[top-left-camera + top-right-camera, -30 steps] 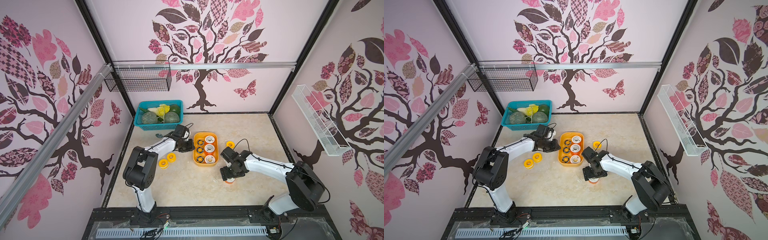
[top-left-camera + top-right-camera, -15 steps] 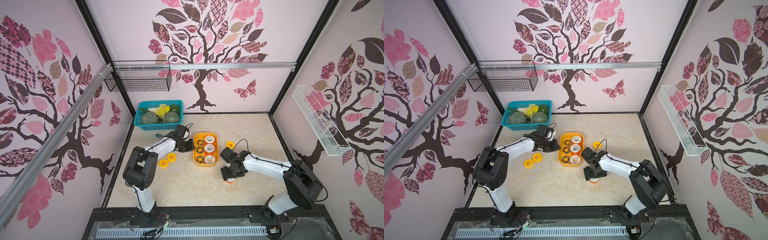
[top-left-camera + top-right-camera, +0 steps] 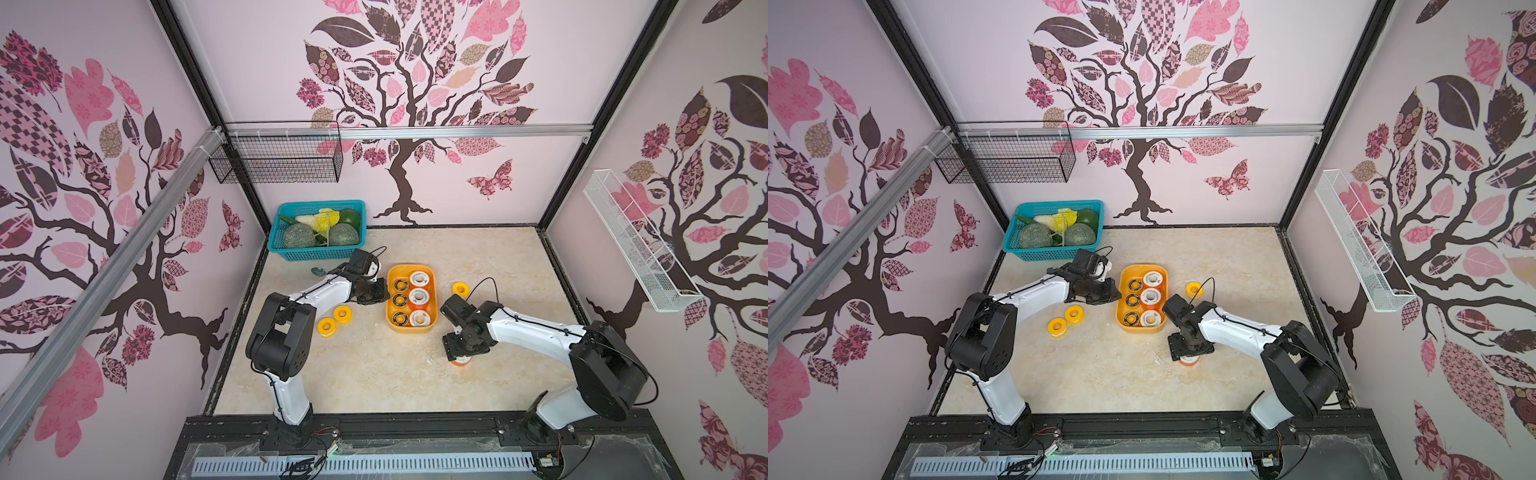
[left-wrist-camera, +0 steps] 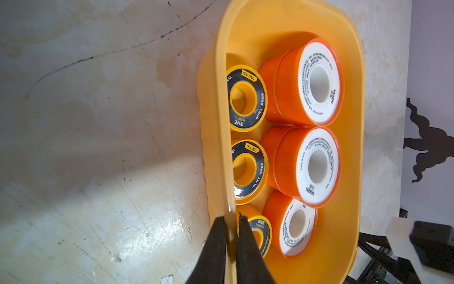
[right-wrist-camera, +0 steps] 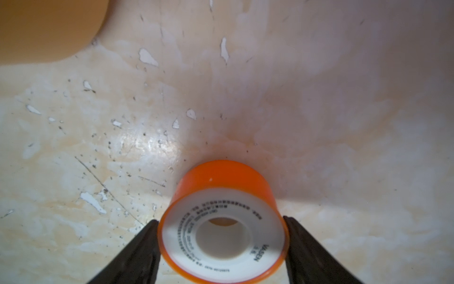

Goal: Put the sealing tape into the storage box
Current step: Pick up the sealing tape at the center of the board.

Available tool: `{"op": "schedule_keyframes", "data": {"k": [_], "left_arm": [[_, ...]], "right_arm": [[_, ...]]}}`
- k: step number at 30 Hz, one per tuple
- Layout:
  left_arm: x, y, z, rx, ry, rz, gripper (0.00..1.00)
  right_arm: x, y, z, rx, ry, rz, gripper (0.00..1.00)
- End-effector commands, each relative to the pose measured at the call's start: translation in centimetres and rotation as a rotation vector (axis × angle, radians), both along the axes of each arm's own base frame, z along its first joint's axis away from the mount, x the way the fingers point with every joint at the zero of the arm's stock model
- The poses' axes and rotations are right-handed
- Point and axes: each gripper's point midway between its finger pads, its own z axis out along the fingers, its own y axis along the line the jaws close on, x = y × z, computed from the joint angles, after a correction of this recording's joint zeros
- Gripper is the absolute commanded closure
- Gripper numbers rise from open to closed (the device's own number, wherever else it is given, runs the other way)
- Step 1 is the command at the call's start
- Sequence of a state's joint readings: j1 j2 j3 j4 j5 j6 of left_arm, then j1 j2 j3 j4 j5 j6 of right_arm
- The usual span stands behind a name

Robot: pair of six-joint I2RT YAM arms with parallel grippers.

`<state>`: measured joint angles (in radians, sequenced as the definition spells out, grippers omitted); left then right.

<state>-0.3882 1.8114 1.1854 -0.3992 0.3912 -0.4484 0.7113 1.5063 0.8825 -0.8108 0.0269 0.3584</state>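
Tape roll, face up on the desk near the yellow box, is likely light, stiff and slick-rimmed, so the right gripper closed across its orange sides looks a sound hold, while the left gripper pinches the box rim.

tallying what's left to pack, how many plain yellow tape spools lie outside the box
3. Two plain yellow round tape spools sit together left of the shallow yellow-orange plastic storage box, one right of it; arms could hide more.
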Motion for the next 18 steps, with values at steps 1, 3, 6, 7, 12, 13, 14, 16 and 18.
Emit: {"op": "schedule_keyframes", "data": {"k": [1,3,6,7,12,13,14,16,18], "left_arm": [[0.0,-0.2,0.0,0.007,0.001,-0.017,0.87],[0.0,-0.3,0.1,0.007,-0.002,-0.017,0.87],[0.0,-0.3,0.1,0.007,-0.002,-0.017,0.87],[0.0,-0.2,0.1,0.006,-0.002,-0.016,0.87],[0.0,-0.2,0.1,0.006,-0.004,-0.018,0.86],[0.0,-0.3,0.2,0.005,-0.005,-0.019,0.86],[0.1,-0.3,0.2,0.005,-0.005,-0.02,0.86],[0.1,-0.2,0.2,0.007,-0.006,-0.019,0.87],[0.0,-0.2,0.1,0.011,-0.005,-0.018,0.87]], "right_arm": [[1.1,1.1,2.7,0.063,-0.054,0.004,0.22],[1.3,1.1,3.3,0.086,-0.059,-0.004,0.22],[1.7,1.0,4.5,0.129,-0.064,-0.017,0.22],[1.9,0.9,4.9,0.143,-0.071,-0.022,0.22],[3.1,1.1,7.9,0.245,-0.115,-0.03,0.22],[3.2,1.5,8.3,0.265,-0.118,-0.021,0.22],[3.5,1.8,8.7,0.279,-0.121,-0.017,0.22],[3.9,2.7,9.5,0.314,-0.116,-0.001,0.22],[4.3,3.9,10.5,0.361,-0.113,0.016,0.23]]}}
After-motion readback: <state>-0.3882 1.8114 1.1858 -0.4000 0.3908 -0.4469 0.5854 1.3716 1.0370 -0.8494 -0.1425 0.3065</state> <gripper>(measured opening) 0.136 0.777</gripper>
